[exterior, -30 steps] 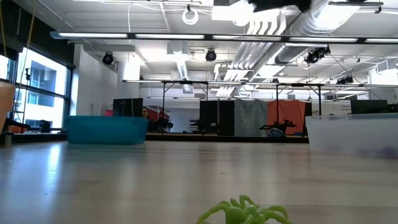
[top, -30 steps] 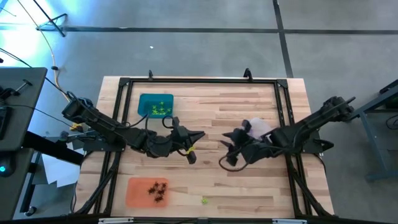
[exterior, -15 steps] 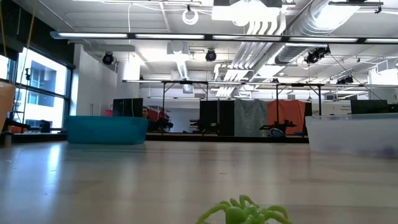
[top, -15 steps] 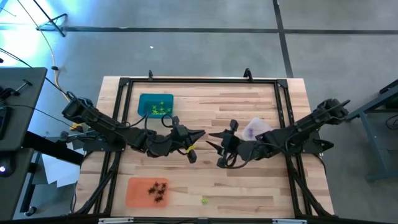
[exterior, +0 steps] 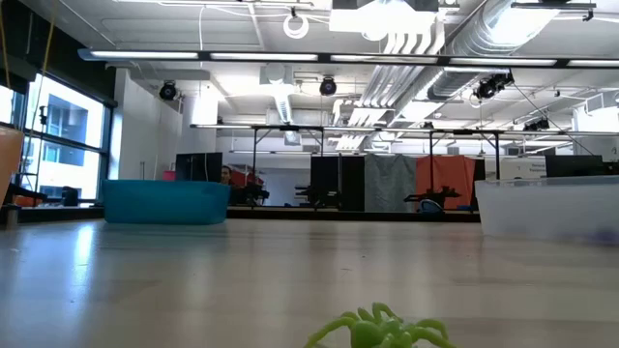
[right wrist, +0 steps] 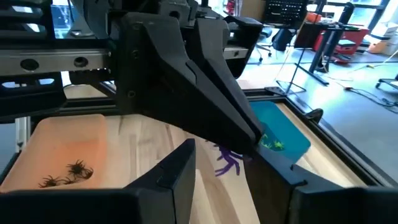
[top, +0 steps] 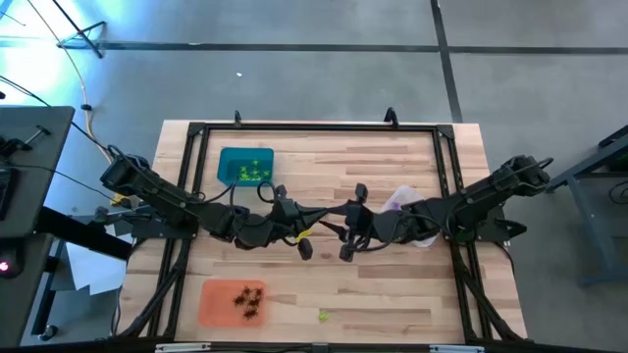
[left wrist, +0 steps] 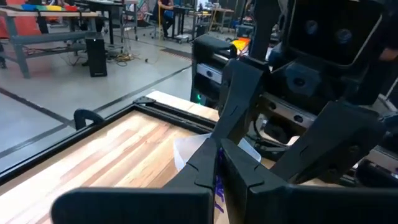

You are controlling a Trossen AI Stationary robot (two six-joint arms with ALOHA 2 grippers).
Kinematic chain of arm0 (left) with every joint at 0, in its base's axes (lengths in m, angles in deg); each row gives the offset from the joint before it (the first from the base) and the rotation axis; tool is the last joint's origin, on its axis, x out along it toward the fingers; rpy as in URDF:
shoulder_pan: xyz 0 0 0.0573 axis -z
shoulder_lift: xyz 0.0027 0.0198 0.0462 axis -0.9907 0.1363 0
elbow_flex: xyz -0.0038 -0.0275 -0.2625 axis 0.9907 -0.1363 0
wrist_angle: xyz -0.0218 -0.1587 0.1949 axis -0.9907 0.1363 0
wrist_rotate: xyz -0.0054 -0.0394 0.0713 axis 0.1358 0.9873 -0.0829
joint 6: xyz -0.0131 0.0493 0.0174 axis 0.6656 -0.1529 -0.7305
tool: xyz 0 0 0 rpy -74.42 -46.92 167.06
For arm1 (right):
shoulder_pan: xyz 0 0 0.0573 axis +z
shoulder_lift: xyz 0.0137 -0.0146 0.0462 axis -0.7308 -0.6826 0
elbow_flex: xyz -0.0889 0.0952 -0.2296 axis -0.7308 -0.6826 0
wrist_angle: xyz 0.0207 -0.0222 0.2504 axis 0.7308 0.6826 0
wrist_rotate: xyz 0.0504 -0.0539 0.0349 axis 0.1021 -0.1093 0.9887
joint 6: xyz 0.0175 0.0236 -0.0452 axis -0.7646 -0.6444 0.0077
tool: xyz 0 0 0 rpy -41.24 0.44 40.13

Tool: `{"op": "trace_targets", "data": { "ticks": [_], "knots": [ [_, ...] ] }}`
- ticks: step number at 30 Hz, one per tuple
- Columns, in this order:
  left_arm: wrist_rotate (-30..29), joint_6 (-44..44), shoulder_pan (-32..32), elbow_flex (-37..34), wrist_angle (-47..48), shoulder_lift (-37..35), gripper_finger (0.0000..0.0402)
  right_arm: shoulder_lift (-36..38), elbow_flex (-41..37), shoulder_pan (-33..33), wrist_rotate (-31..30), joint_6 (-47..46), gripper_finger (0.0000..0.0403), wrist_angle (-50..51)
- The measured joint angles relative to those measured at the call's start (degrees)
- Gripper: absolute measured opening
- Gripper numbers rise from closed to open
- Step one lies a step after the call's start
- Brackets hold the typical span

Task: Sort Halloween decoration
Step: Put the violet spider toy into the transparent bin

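No writing, label, brand, number or sign can be read anywhere in these views, neither on the trays nor in the room behind.

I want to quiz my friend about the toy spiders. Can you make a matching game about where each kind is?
Things:
1. black plastic spiders
2. bunch of yellow-green plastic spiders
3. purple plastic spider
4. lone yellow-green plastic spider

Places:
A. on the bare wooden table
B. pinched in the shut jaws of the left gripper, with the open right gripper close by
C. in the rectangular orange tray
D. in the rectangular teal tray

Pairs: 1-C, 2-D, 3-B, 4-A.
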Motion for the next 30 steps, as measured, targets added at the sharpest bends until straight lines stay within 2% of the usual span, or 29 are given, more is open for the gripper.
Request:
{"op": "trace_targets", "data": {
  "ticks": [4, 10, 19, 24, 30],
  "knots": [
    [0.09, -0.24, -0.39, 0.00, -0.27, 0.00, 0.0000, 0.00, 0.00, -0.25, 0.81, 0.02, 0.0114, 0.02],
    [1.81, -2.36, -0.37, 0.00, -1.55, 0.09, 0.0000, 0.00, -0.01, -0.27, 1.02, 2.45, 0.0013, 0.20],
    [2.49, -2.43, -0.41, 0.00, -1.46, 0.11, 0.0010, 0.00, -0.01, -0.27, 1.20, 1.24, 0.0003, 0.43],
    [5.25, -7.09, -0.46, 0.00, -1.49, 0.03, 0.0044, 0.00, 0.00, -0.16, 1.47, 1.09, 0.0002, 0.44],
    [4.89, -12.03, -0.37, 0.00, -1.46, -0.11, 0.0093, 0.00, 0.00, -0.17, 0.11, 0.81, 0.0001, 1.25]
  ]
}}
